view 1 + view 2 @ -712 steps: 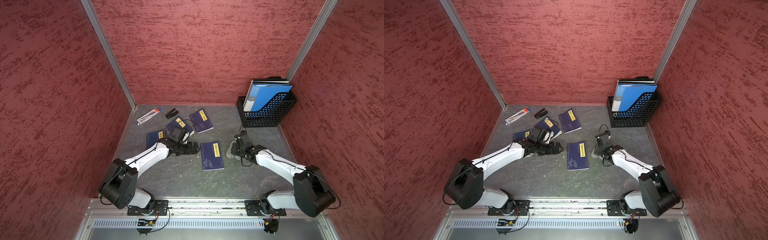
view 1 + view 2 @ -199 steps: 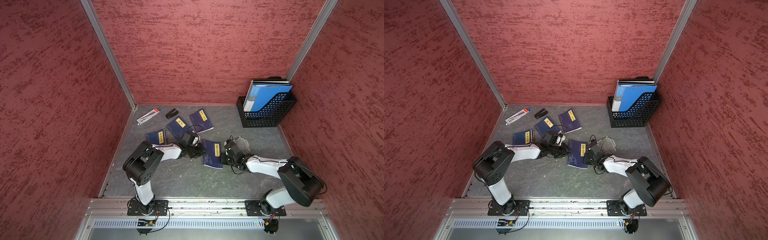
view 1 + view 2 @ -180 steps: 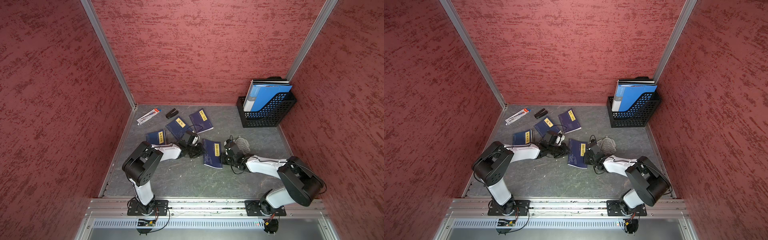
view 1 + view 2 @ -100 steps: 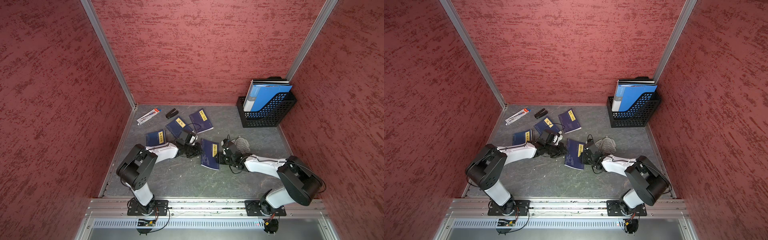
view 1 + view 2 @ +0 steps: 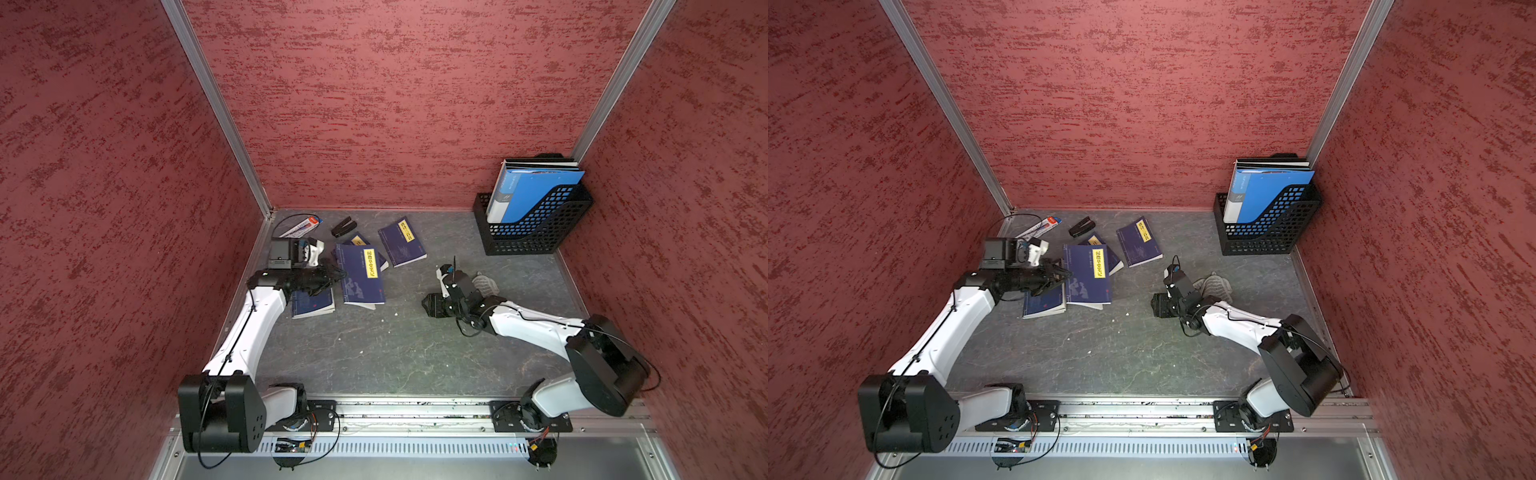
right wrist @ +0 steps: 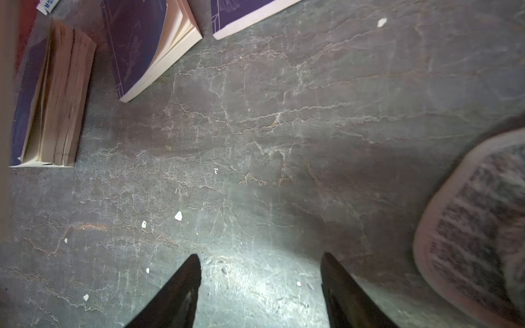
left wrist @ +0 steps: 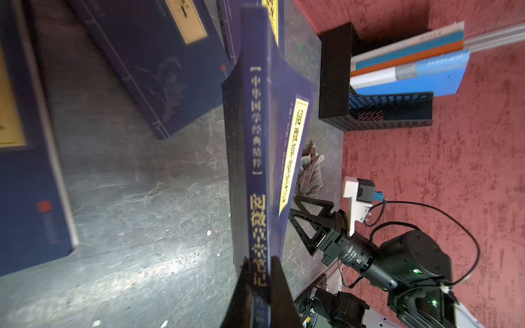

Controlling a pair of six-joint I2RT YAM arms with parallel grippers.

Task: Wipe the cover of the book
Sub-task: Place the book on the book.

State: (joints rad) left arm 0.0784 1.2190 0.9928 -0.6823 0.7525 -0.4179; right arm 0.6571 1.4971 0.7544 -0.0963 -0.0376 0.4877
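- Your left gripper (image 5: pixel 337 274) is pressed together on the spine of the dark blue paperback book with the yellow title label (image 5: pixel 360 275). In the left wrist view its fingers (image 7: pixel 279 286) pinch the spine's near end.
- The left arm reaches from its base at 7 o'clock toward 11 o'clock, with the wrist raised well above the dark grey stone-look tabletop (image 5: pixel 374 353).
- The book is held up at about 10 o'clock from the table's centre, above two other blue paperbacks (image 5: pixel 312 303). Its far corner is off the table.
- Expect the book to be light but floppy. A pinch at one end will probably let it twist. The glossy cover looks slippery. Hold deeper on the spine, or lay it flat before you press.
- Your right gripper (image 5: pixel 429 306) is spread and empty, low over bare table at 3 o'clock from the book and well apart from it. The forearm lies close to the surface.
- The grey striped cloth (image 5: pixel 484 284) lies crumpled at 2 o'clock from that gripper, just beside it. It is soft, so take a bunched fold.
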